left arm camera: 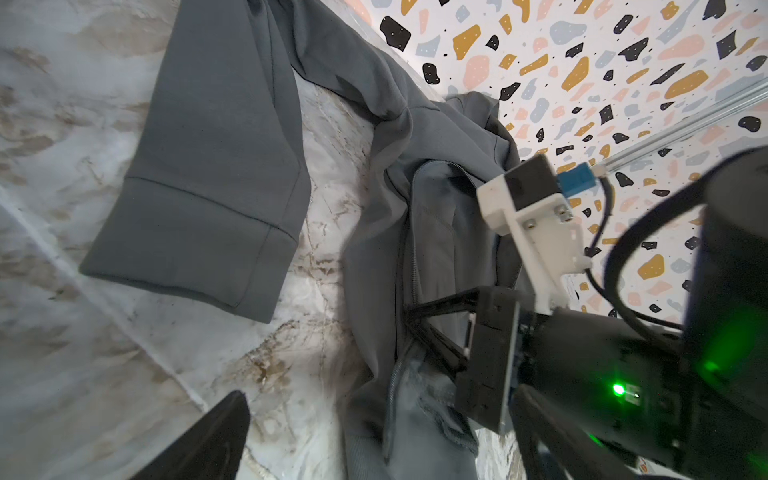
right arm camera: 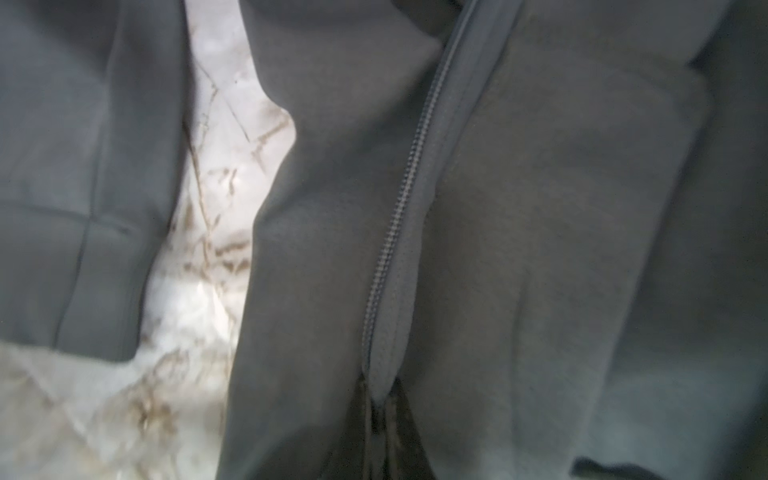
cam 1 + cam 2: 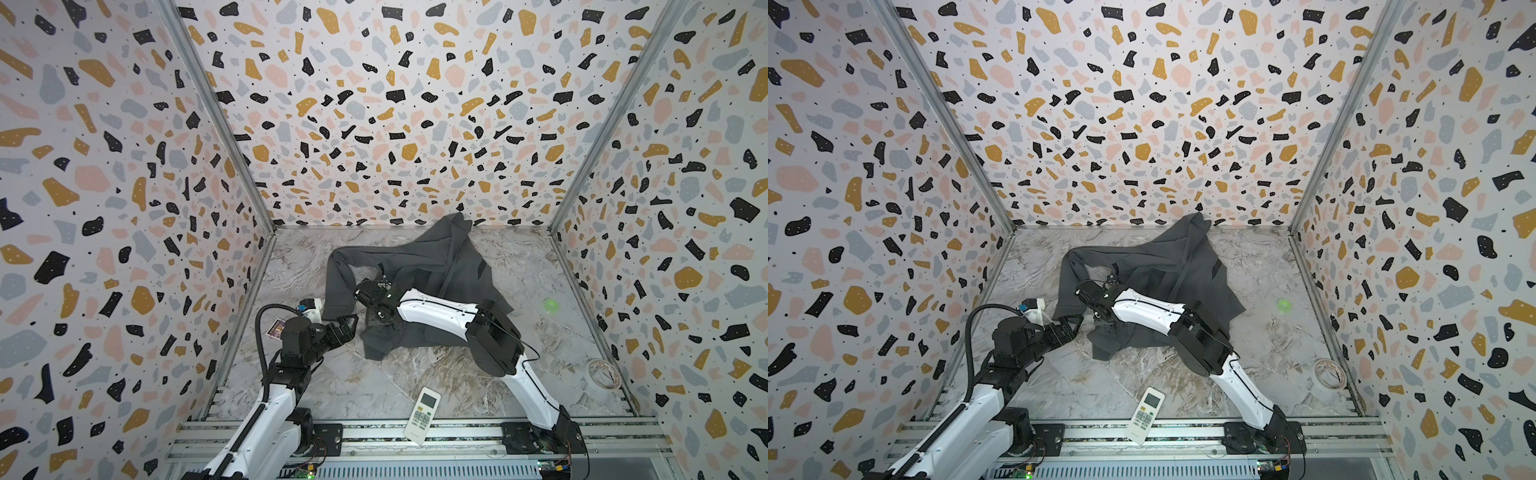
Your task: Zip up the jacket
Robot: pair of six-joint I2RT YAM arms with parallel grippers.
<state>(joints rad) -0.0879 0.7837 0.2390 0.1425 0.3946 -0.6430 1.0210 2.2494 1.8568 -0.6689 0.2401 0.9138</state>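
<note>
Gripped, but nothing closed yet

My right hand (image 2: 380,411) is pinched shut on the zip tape (image 2: 399,208) of the dark charcoal-grey soft fabric jacket (image 3: 436,257), rumpled mid marbled bench (image 3: 415,374); my left hand (image 3: 348,326) gapes beside its edge. All zipping looks left.

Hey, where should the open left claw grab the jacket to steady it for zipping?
Probably the hem corner of the jacket, below the zip teeth, coming low from the left claw's side: that edge lies on the table nearest it, and the right claw pinches the zip edge.
</note>
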